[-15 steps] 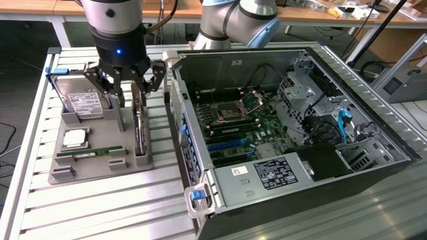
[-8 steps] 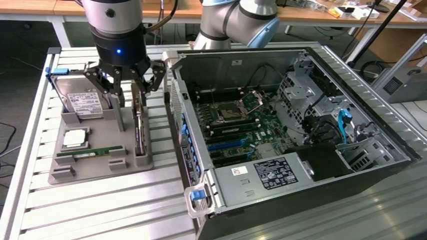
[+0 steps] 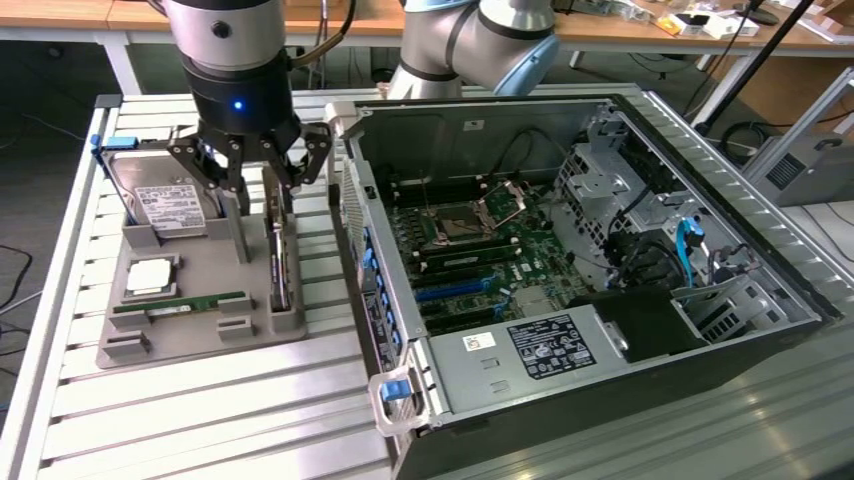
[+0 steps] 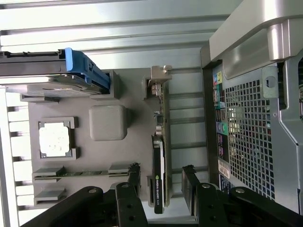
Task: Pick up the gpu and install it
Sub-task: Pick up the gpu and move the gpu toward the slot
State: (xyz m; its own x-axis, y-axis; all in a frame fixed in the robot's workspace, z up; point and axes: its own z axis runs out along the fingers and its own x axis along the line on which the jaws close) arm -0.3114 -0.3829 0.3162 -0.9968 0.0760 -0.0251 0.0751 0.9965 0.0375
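Black two-finger gripper (image 4: 161, 176) open partway, low over the grey moulded parts holder (image 4: 137, 146); fingers (image 4: 134, 176) straddle the gpu (image 4: 159, 156), a thin dark card with a silvery end bracket; gaps on both sides, nothing held; gpu stands on edge in the holder, on the side nearest the case; beyond it lie a green RAM stick (image 4: 71, 174), a square silver processor (image 4: 54, 141) and a silver hard drive in a blue frame (image 4: 47, 75); open black computer case (image 3: 534, 100) at the exterior view's right; slatted metal table (image 3: 200, 420) beneath.

Dark gpu (image 4: 158, 165) upright on edge
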